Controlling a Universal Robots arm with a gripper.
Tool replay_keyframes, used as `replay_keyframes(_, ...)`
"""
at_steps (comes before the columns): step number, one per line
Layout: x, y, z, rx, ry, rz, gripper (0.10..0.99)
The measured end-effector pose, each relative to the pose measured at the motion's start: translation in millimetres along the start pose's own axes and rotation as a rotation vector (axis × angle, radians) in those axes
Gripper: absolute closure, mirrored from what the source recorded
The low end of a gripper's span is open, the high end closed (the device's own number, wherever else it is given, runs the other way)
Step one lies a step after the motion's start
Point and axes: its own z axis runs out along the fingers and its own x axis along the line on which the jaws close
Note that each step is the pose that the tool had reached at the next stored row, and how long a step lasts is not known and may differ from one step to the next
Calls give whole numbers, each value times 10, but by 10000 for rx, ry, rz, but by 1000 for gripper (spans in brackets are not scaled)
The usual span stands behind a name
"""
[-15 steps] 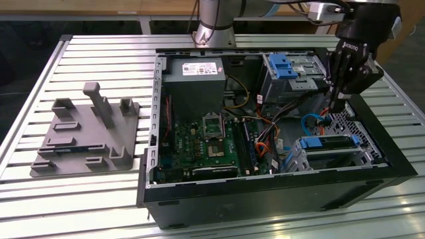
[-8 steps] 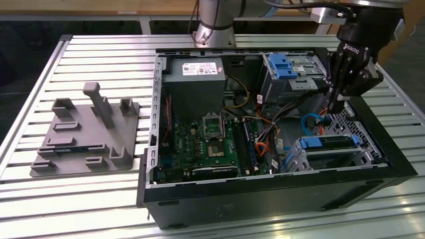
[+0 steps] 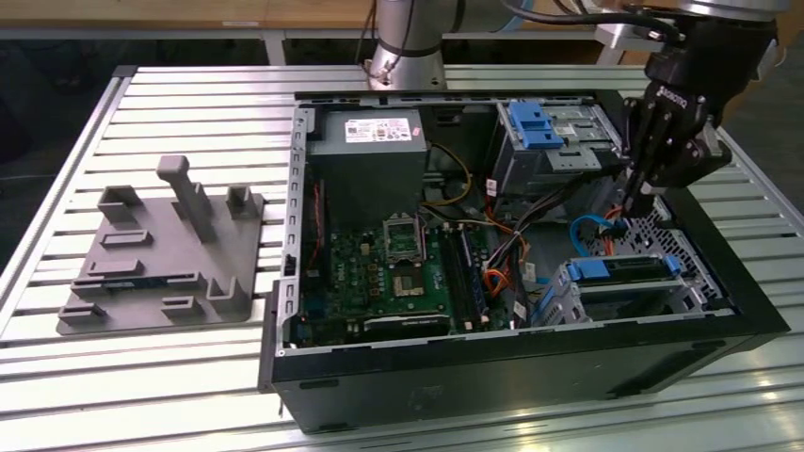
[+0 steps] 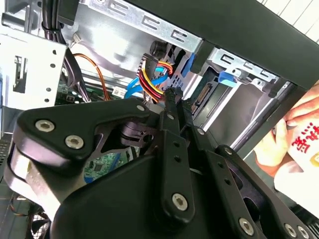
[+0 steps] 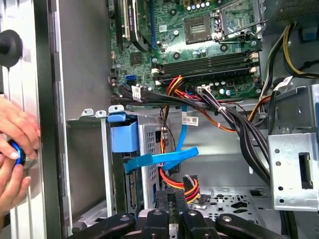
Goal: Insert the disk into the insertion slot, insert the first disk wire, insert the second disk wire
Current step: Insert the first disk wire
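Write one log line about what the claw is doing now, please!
disk: in metal cage | claw: shut on red-yellow wire, near disk | blue wire: draped beside cage

The hand [image 4: 173,98] partly hides the plug of the first disk wire [image 4: 152,79].

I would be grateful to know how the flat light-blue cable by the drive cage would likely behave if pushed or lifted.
The light-blue cable is probably floppy: a thin flat ribbon, it bends and twists in the first wrist view. Being slim, it likely weighs little and would flex aside when pushed. Its smooth-looking band might slip from a loose grip.
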Motion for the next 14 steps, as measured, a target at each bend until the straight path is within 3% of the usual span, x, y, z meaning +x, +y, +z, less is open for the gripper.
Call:
replay_keyframes(5,87,-7,-24,-25,-263,-11,914)
replay_keyframes(8,139,-12,-39,-44,-463,-20,914)
replay_keyframes(14,237,-22,-28,-102,-1060,-46,914)
